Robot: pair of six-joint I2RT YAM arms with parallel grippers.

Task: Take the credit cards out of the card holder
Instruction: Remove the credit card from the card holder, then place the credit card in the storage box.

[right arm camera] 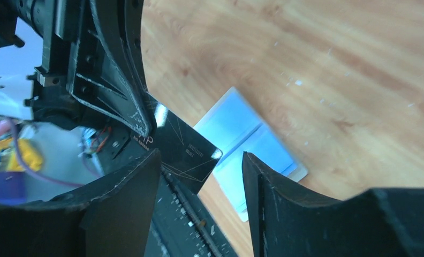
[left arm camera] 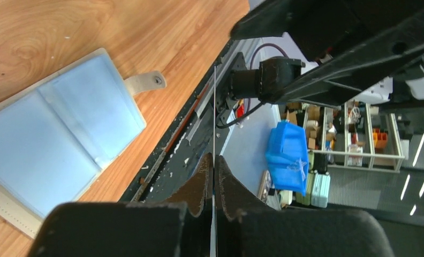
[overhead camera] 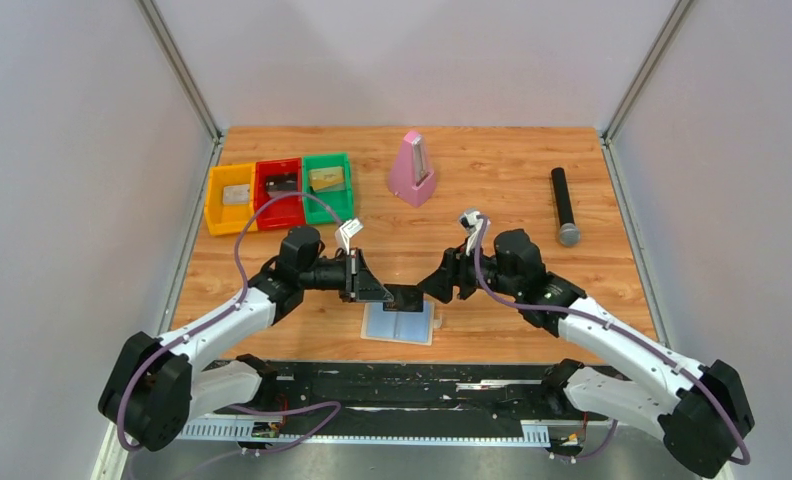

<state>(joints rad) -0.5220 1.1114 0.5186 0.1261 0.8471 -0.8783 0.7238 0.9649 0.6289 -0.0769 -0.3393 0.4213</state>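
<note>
While the left gripper (overhead camera: pixel 388 292) clamps the black card (right arm camera: pixel 182 151), the right gripper (right arm camera: pixel 199 166) stands open; the card holder (overhead camera: pixel 400 325) looks empty.

The whole table (overhead camera: pixel 492 190) is viewed from high above its near edge, facing down and toward the far side. The left wrist view is taken close, directed rightward over that near edge; the right wrist view is directed leftward. The card holder (overhead camera: pixel 400 323) (left arm camera: pixel 54 144) (right arm camera: pixel 242 134) is shared by all three.
</note>
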